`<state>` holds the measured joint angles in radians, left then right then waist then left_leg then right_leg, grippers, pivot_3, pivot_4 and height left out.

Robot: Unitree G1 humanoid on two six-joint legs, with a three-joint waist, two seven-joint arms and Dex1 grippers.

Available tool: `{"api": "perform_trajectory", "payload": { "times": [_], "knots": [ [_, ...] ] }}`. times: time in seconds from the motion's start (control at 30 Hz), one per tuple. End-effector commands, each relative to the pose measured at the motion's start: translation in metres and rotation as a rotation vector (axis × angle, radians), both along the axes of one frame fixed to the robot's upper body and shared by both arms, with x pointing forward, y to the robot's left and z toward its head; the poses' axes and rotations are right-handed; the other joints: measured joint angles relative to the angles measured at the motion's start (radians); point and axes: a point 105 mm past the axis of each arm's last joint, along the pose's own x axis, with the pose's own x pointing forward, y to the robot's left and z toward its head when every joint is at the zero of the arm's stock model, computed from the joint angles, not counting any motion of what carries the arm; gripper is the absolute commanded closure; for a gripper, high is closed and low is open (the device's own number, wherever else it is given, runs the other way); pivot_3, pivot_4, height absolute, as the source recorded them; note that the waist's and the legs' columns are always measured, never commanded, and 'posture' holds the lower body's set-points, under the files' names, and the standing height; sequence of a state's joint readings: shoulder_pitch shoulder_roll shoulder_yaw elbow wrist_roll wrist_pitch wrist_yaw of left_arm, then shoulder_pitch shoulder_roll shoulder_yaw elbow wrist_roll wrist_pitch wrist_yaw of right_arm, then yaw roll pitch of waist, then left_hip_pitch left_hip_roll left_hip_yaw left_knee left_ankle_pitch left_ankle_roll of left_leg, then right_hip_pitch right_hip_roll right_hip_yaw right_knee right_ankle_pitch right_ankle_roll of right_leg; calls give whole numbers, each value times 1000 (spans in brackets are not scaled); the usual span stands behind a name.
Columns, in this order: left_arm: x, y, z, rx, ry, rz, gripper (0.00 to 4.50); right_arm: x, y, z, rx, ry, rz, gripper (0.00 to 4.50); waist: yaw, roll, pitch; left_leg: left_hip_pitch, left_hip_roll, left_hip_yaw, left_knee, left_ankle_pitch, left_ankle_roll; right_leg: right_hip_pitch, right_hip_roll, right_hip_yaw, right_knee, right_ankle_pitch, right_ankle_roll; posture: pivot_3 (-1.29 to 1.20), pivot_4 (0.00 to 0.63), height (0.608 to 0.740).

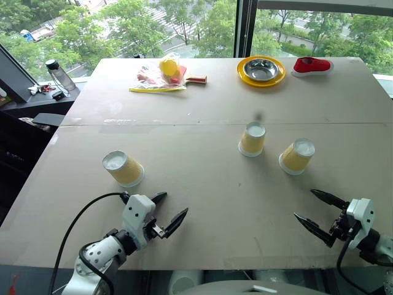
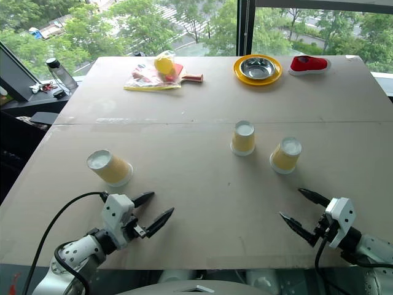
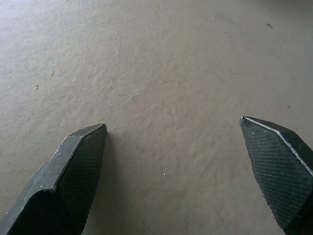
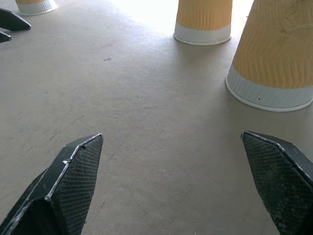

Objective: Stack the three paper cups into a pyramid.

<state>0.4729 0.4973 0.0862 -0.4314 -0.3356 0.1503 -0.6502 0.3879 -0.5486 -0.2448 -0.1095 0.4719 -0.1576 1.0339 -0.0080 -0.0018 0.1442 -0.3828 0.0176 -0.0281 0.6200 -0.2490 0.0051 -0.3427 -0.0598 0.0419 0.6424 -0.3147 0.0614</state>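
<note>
Three paper cups stand upside down on the tan table (image 1: 202,104), white bases up. One cup (image 1: 123,168) is at the left, another (image 1: 252,139) sits right of the middle, and a third (image 1: 296,156) is just to its right. My left gripper (image 1: 174,204) hovers open near the front edge, a little right of and nearer than the left cup, with bare table between its fingers (image 3: 80,161). At the front right, my right gripper (image 1: 304,203) is open too, a short way in front of the right cup (image 4: 274,58); the middle cup (image 4: 203,19) stands behind it.
Along the far edge lie a clear bag of yellow and red items (image 1: 161,75), a yellow plate (image 1: 261,83) holding a steel bowl (image 1: 261,69), and a red shoe (image 1: 312,65). A water bottle (image 1: 58,74) stands on a side ledge to the left.
</note>
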Motion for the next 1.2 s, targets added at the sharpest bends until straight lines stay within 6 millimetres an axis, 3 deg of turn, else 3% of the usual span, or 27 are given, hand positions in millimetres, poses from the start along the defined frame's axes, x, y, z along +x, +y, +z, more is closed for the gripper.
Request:
{"api": "perform_trajectory", "payload": {
  "times": [0.03,0.8,1.03,1.2],
  "knots": [
    [1,1,-3,8,8,-13,23,4,-3,10,-5,-45,-4,0,0,0,0,0,0,0,0,0,0,0,0,0,0,0,0,0,150,740],
    [22,3,11,35,-70,-47,23,17,-5,15,0,-91,-30,0,-2,-1,1,-1,2,-1,6,0,0,0,4,-1,4,0,0,0,150,740],
    [42,-15,65,4,-184,-218,23,57,-8,47,53,-207,-162,0,-3,-5,4,0,2,-1,10,0,0,0,5,-1,10,0,0,0,150,740],
    [44,-33,98,-14,-213,-397,23,85,-4,60,52,-235,-247,0,-4,-6,5,0,2,-1,10,0,0,-1,5,-1,13,0,1,0,150,740]
  ]
}}
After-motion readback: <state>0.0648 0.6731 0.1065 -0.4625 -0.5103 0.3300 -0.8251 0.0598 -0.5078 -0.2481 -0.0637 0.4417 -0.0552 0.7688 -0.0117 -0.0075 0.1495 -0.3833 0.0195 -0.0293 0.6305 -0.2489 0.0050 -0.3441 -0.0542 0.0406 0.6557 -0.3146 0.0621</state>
